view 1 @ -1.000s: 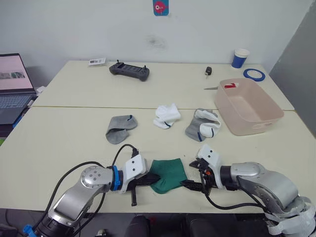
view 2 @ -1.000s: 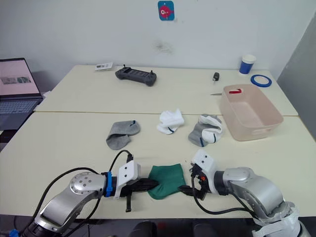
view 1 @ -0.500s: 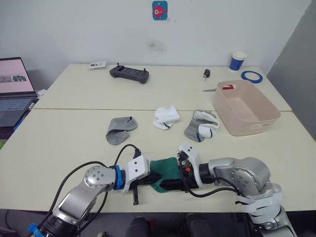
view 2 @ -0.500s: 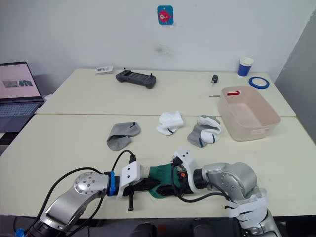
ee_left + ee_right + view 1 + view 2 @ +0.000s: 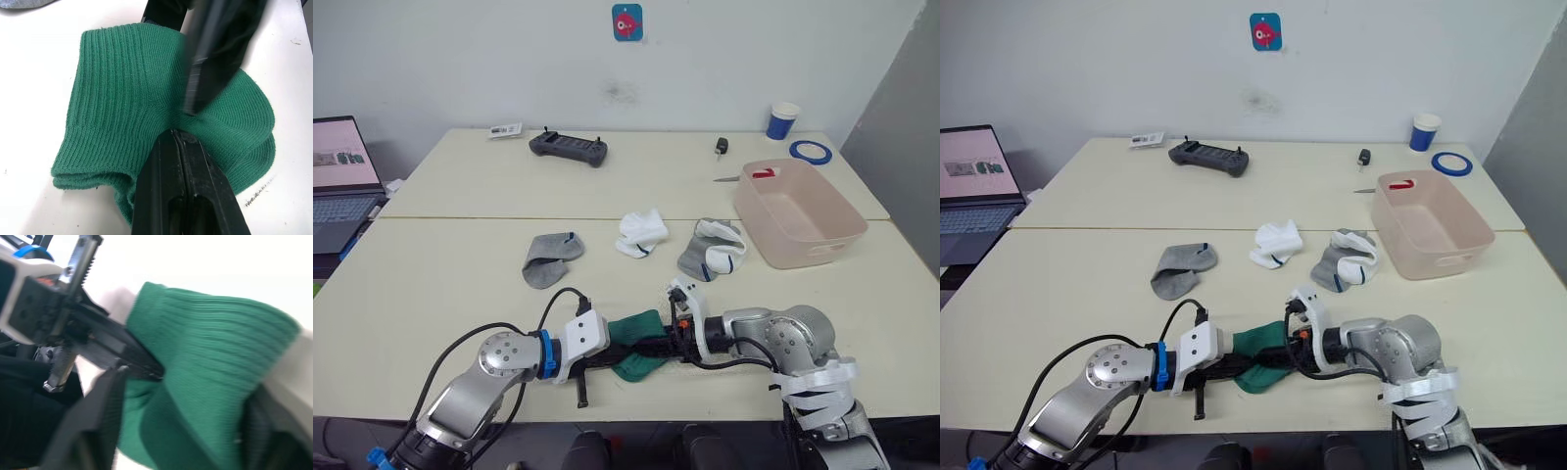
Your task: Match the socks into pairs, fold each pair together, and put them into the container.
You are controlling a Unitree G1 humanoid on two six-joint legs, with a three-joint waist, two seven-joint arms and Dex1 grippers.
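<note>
The green socks (image 5: 631, 335) lie stacked and partly doubled over near the table's front edge. My left gripper (image 5: 174, 134) is shut, its black fingers lying flat on the green fabric (image 5: 117, 93) with the tips at the crease. My right gripper (image 5: 658, 345) reaches in from the right, open, with one finger (image 5: 100, 416) on each side of the raised green fold (image 5: 210, 357). Farther back lie a grey sock (image 5: 551, 258), a white sock (image 5: 642, 231) and a grey and white sock heaped together. The pale pink container (image 5: 842, 227) stands at the right.
A black controller (image 5: 570, 146), a card (image 5: 506, 128), a key fob (image 5: 722, 146), a blue-and-white cup (image 5: 782, 120) and a blue tape ring (image 5: 814, 151) sit on the far table. A laptop (image 5: 337, 186) is at the left.
My right gripper has swung left from the socks' right edge to over them, and the green bundle now looks narrower and doubled over. The left gripper has stayed in place.
</note>
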